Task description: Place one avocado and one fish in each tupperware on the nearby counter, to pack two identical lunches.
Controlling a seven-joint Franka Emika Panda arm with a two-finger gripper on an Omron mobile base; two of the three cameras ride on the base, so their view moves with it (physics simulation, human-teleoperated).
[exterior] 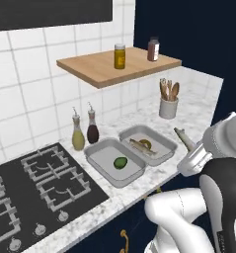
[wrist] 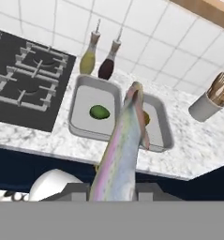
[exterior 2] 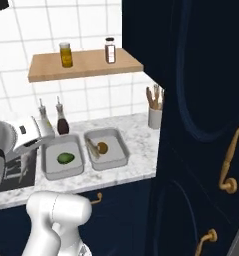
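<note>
Two grey tupperware boxes stand side by side on the marble counter [exterior: 198, 111]. The left tupperware [exterior: 105, 159] [exterior 2: 61, 172] [wrist: 85, 126] holds a green avocado [exterior: 120, 162] [exterior 2: 65, 158] [wrist: 100, 112]. In the right tupperware [exterior: 161, 141] [exterior 2: 116, 150] [wrist: 159, 131] lie a fish [exterior: 139, 145] [exterior 2: 93, 147] and a brownish avocado [exterior: 146, 143] [exterior 2: 103, 147]. My gripper [exterior: 191, 157] [wrist: 111, 192] is shut on a second fish [exterior: 183, 138] [wrist: 123, 140]. It hovers off the counter's front edge, near the boxes. In the hand view the held fish points up across both boxes.
A black gas hob [exterior: 35, 190] [wrist: 24, 79] lies left of the boxes. Two oil bottles [exterior: 85, 131] [wrist: 97, 54] stand behind them at the wall. A white utensil holder [exterior: 168, 106] [wrist: 205, 105] is at the right. A wooden shelf [exterior: 114, 66] with jars hangs above. Dark cabinets [exterior 2: 201, 125] rise on the right.
</note>
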